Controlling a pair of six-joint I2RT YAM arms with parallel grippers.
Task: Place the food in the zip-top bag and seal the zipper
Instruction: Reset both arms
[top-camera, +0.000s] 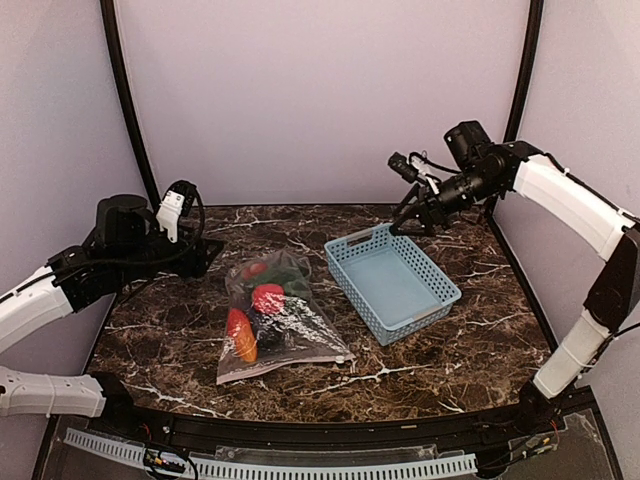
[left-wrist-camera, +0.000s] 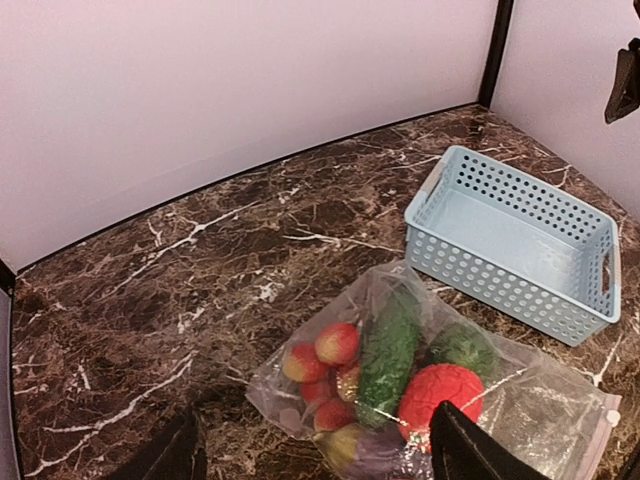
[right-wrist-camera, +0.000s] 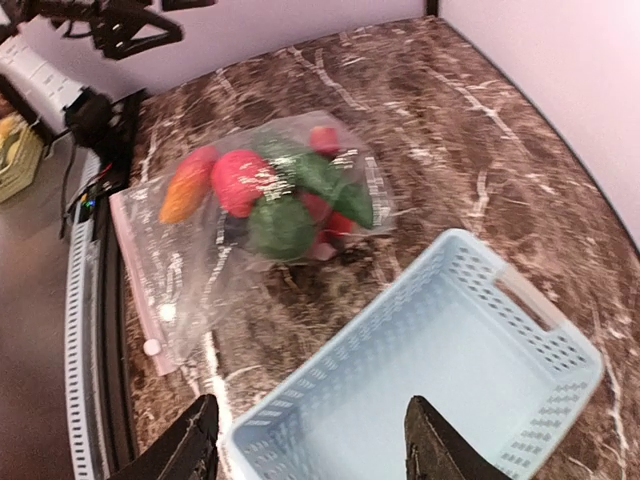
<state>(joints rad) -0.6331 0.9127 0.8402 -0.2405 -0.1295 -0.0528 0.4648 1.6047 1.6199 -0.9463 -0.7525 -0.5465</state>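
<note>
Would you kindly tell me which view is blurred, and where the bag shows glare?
Right wrist: soft throughout, with the bag and basket slightly smeared. Left wrist: sharp, with only faint highlights on the bag's plastic. Top external: crisp and evenly lit, with a pale sheen across the near half of the bag.

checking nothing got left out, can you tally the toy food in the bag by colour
red: 1, the red strawberry
red-yellow: 1, the ball cluster, counted as one piece
green: 2, the long green piece and the round green piece
orange: 1, the orange piece
purple: 1, the purple piece
total: 6, all inside the zip-top bag
</note>
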